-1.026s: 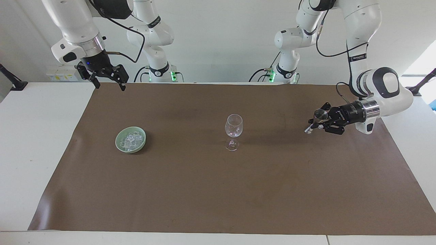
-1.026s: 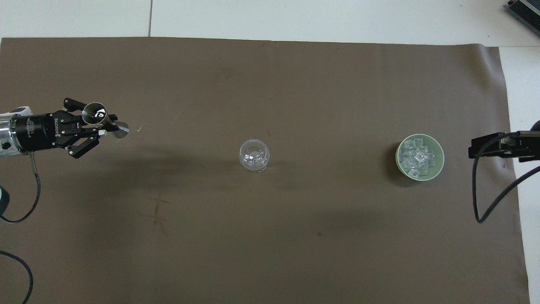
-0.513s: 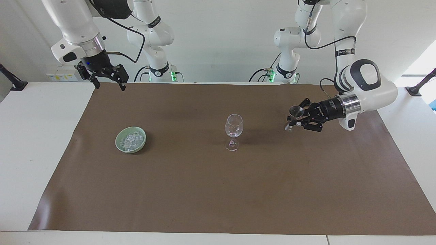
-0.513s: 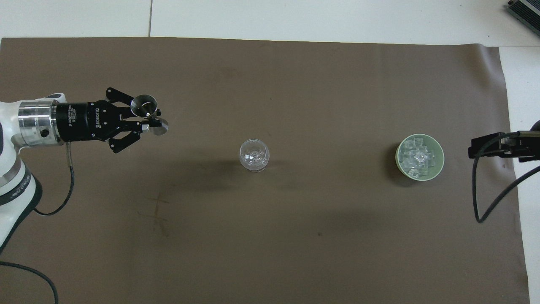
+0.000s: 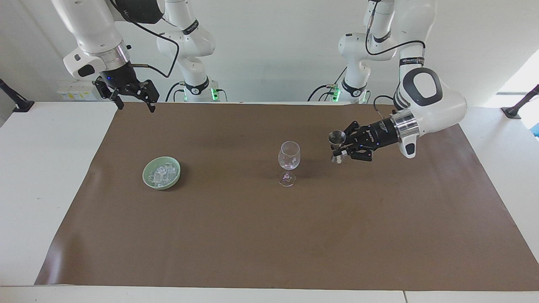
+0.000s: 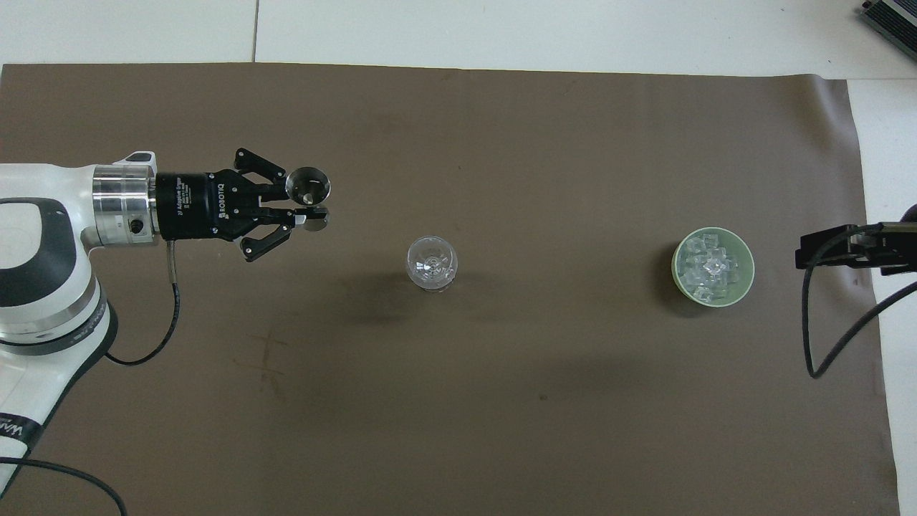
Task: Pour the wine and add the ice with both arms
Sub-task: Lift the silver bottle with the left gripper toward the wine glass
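Note:
A clear stemmed wine glass stands upright mid-mat. Ice cubes fill a pale green bowl toward the right arm's end. My left gripper lies level over the mat beside the glass, toward the left arm's end, shut on the waist of a small metal jigger with its mouth up. No wine shows; the jigger's inside is unreadable. My right gripper waits open, high over the mat's end edge by its base.
A brown mat covers most of the white table. The right arm's black cable hangs over the mat's edge near the bowl. A dark device corner sits at the table's farthest edge.
The left arm has carried the jigger across the mat toward the wine glass, staying shut on it. The right arm, the glass and the bowl have not moved.

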### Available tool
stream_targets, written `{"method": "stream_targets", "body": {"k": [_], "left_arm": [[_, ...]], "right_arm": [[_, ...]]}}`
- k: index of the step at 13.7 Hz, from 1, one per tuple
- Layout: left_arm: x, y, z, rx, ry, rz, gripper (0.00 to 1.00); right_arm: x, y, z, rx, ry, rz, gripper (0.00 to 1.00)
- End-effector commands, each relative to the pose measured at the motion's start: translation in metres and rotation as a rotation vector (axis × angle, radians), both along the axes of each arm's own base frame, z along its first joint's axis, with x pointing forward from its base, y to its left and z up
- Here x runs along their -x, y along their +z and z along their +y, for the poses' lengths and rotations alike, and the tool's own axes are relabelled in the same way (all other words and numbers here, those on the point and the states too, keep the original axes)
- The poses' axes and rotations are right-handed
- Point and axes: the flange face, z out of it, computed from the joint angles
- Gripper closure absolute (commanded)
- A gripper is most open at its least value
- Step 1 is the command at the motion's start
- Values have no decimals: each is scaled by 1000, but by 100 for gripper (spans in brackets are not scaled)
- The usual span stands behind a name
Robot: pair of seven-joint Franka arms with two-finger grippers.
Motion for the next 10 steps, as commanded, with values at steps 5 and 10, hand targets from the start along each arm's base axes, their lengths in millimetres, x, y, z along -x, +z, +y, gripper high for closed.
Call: {"method": "stream_targets", "body": {"k": [5, 10], "left_arm": [[15, 7, -37, -109, -24, -61, 100], [24, 3, -63, -225, -83, -118, 100]], "right_arm": [[8, 1, -1, -1, 26, 3, 0], [8, 1, -2, -2, 25, 3, 0]]}}
